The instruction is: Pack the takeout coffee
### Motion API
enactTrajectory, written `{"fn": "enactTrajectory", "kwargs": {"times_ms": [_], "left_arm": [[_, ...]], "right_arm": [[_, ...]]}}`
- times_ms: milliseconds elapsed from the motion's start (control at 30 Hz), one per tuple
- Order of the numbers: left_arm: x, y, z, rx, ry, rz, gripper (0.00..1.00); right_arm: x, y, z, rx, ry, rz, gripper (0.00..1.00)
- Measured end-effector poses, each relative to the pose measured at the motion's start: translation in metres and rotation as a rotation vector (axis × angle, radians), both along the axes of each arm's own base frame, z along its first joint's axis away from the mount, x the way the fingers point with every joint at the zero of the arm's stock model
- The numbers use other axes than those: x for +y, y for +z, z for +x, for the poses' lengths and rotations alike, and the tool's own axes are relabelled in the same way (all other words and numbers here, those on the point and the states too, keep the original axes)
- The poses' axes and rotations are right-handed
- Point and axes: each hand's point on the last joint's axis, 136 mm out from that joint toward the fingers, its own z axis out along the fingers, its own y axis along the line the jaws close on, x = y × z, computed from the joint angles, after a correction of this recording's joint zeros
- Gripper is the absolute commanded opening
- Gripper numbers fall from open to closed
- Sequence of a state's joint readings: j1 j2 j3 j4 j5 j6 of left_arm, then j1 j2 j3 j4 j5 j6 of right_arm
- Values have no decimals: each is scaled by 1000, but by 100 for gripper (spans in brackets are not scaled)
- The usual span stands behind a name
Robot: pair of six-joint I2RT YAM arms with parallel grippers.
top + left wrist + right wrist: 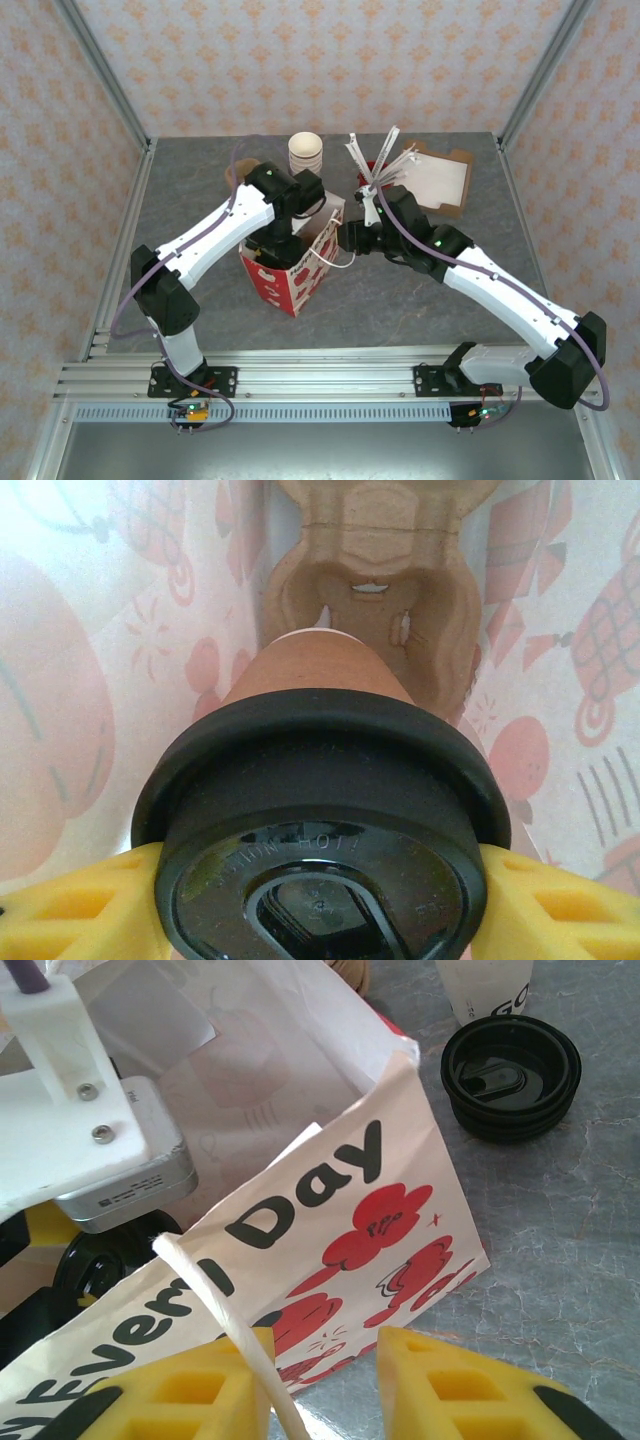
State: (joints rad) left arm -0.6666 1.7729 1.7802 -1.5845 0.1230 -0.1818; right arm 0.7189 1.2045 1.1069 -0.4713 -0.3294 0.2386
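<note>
One takeout coffee (320, 750), a tan cup under a black lid: we list it inside the red-and-white bag (292, 285), down between the bag's walls and carried by the left gripper (320, 885).

Left gripper: its yellow fingers (70, 910) press on the lid's rim from both sides, so we enter it as clamped on the cup's top.

Axis: the cup stands upright, lid toward the wrist and base pointing away, straight down the bag. The cardboard carrier (370, 580) on the bag's floor lies directly beyond the base, on that same line. We cannot tell whether the base touches it.

Right gripper (328, 1352): it sits outside the bag at the right-hand wall. Its fingers stand apart, and the white cord handle (215, 1290) runs down between them along the inner face of one. We see no pinch on it.

Nearer arm: the left, which has the cup in hand.

Judgement: we take the coming move to be a descent along the cup's own axis into the carrier, then a release.

Also noted: loose black lids (510, 1075) on the table beside the bag.
</note>
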Motion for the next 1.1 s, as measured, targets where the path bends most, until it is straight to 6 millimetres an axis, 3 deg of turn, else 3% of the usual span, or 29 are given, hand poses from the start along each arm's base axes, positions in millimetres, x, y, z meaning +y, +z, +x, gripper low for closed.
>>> {"fn": "enactTrajectory", "kwargs": {"times_ms": [500,1100], "left_arm": [[-3,-6,10,-29,13,-24,38],[-6,-26,6,11,28,-42,38]], "right_arm": [[0,0,0,0,1,1,33],[0,0,0,1,2,1,34]]}}
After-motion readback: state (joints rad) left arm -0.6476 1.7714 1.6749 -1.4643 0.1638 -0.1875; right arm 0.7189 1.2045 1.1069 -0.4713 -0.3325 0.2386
